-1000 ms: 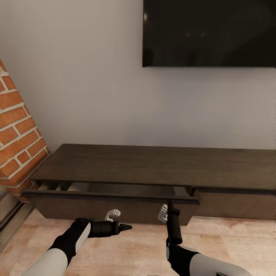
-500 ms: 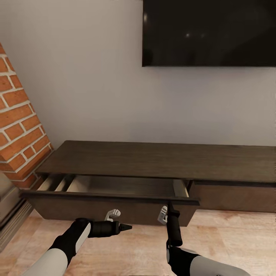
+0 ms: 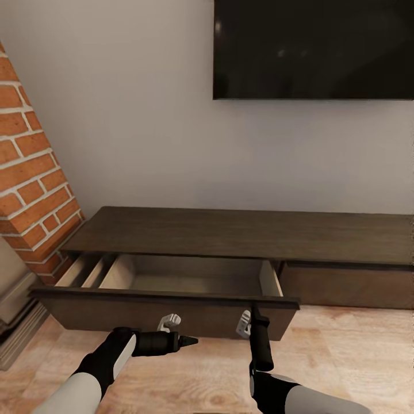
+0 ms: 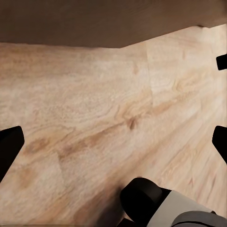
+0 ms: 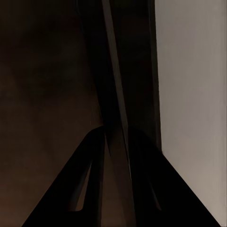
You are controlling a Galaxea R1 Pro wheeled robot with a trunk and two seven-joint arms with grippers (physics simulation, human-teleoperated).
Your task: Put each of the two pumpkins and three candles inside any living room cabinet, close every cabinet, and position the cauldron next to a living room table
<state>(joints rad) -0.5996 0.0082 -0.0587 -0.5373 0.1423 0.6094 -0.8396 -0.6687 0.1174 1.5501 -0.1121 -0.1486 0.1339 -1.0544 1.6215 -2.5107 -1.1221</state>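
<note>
red brick chimney [image 3: 31, 172] far left | left hand [image 4: 113, 137] spread over light plank floor [image 4: 94, 123] | long low dark-brown wood cabinet [image 3: 241, 236] runs along grey wall; left drawer [image 3: 167, 296] out, pale interior bare | right hand [image 3: 255, 310] pinching drawer front's top edge

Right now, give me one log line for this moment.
right gripper: shut on drawer front | left gripper: open, idle over floor | drawer: open, interior bare | cabinet

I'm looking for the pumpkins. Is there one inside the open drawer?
No, the open drawer of the cabinet shows just its bare pale interior in the head view, nothing orange.
</note>
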